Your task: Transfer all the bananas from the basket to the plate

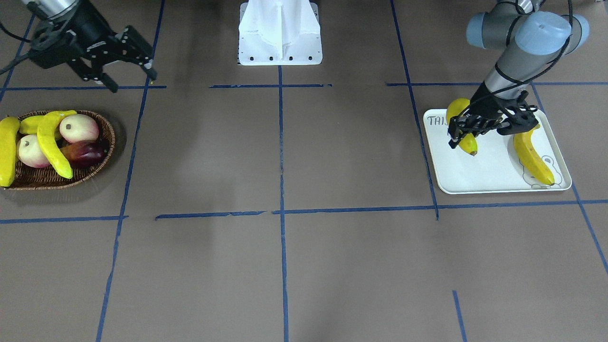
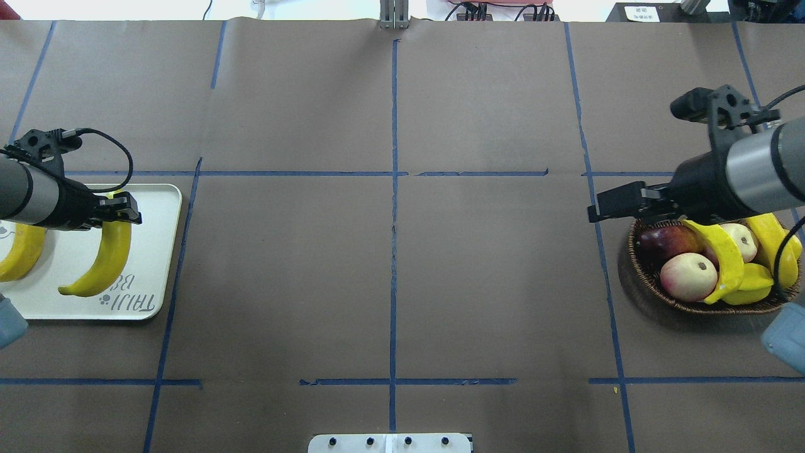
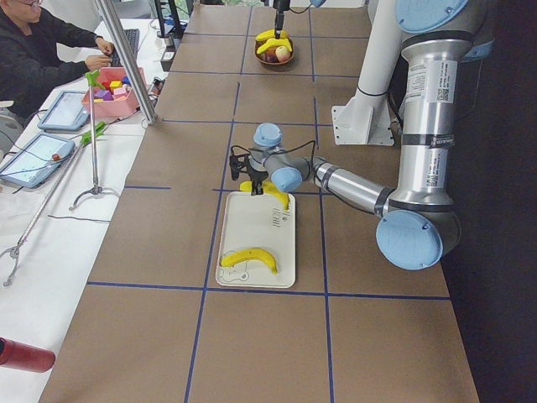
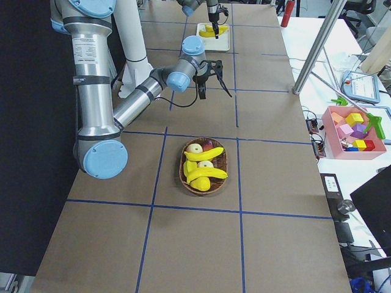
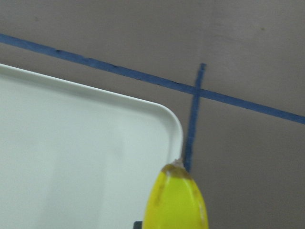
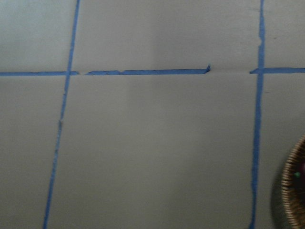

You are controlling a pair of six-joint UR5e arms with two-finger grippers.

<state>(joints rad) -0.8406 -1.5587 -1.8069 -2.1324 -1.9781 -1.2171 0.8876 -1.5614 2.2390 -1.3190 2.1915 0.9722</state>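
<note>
L fingers [image 2: 129, 215] clamped a curved yellow plastic banana [image 2: 104, 264] at the pale rectangular plate [image 2: 160, 251] corner, R fingers [image 2: 604, 212] apart; you releasing there could've rolled it off.

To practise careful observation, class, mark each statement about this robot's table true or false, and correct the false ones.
1. Two bananas lie within the plate's outline. True.
2. The basket holds a peach among its fruit. True.
3. No bananas are in the basket. False: two basket bananas are there.
4. The right claw grips a banana. False: the right claw is open and empty, near the basket.
5. The left claw is at one of the plate's bananas. True.
</note>
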